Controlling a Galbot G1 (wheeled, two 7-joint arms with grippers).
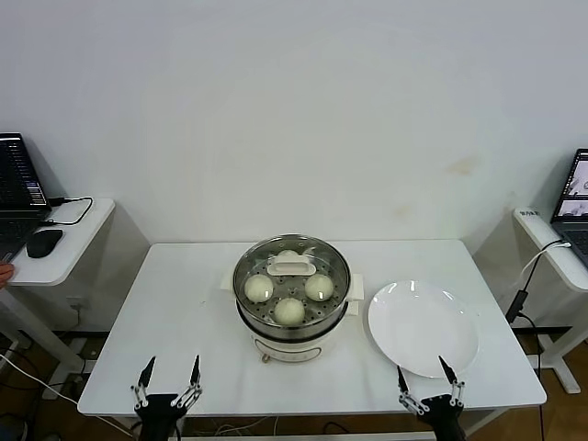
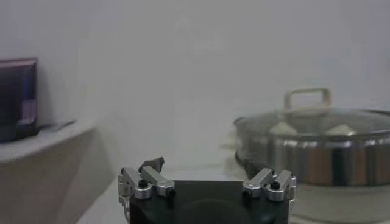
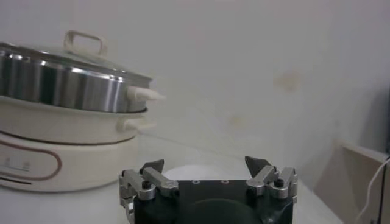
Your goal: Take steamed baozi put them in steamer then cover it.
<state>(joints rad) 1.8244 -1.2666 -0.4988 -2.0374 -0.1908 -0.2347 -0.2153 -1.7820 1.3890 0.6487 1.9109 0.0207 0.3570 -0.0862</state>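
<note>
Both grippers are open and hold nothing. The left gripper (image 1: 169,375) sits at the near edge of the table (image 1: 184,303), on the left side. The right gripper (image 1: 424,378) sits at the near edge too, on the right side, just by the near rim of the white plate (image 1: 423,328).

The plate has no buns on it. All four buns (image 1: 289,310) are in the steamer (image 1: 291,285), which stands in the middle of the table, farther from the robot than both grippers. The glass lid (image 1: 276,253) sits flat on top of the steamer, with its pale handle (image 1: 291,267) in the middle. The handle's long side runs left to right.

From how things lie, the job looks done: buns in, lid on. I think nothing is left to pick up.

If the lid did need a fix, the handle lies far and to the right of the left gripper, and far and to the left of the right gripper. Neither arm looks clearly closer to it. A gripper would have to come from the near side and pinch across the handle's thin side.
</note>
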